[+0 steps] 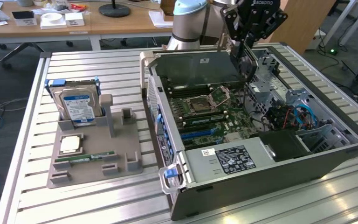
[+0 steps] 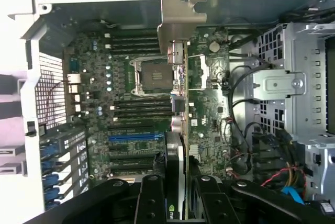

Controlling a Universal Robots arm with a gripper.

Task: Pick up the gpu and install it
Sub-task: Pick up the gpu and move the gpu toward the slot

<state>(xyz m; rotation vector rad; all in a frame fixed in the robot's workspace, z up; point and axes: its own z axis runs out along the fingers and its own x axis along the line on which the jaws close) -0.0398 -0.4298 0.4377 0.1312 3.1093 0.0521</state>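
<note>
My gripper (image 1: 247, 43) hangs over the far end of the open computer case (image 1: 328, 158), shut on the gpu (image 1: 249, 60). The card hangs edge-on below the fingers, above the motherboard (image 1: 207, 109). In the wrist view the gpu (image 2: 181, 130) runs as a thin green and black edge out from between the black fingers (image 2: 151, 200) of my gripper (image 2: 180, 205). Its silver bracket (image 2: 177, 14) lies near the case's wall. The card is held clear of the board, over the empty CPU socket (image 2: 154, 75) and beside the expansion slots, one of them blue (image 2: 133, 136).
On the exterior view's left, a grey fixture tray (image 1: 126, 151) holds a hard drive with a blue label (image 1: 78, 107), a CPU (image 1: 71, 143) and a RAM stick (image 1: 84, 158). Inside the case are a power supply (image 1: 229, 158), cables (image 1: 291, 116) and a drive cage (image 2: 303, 88).
</note>
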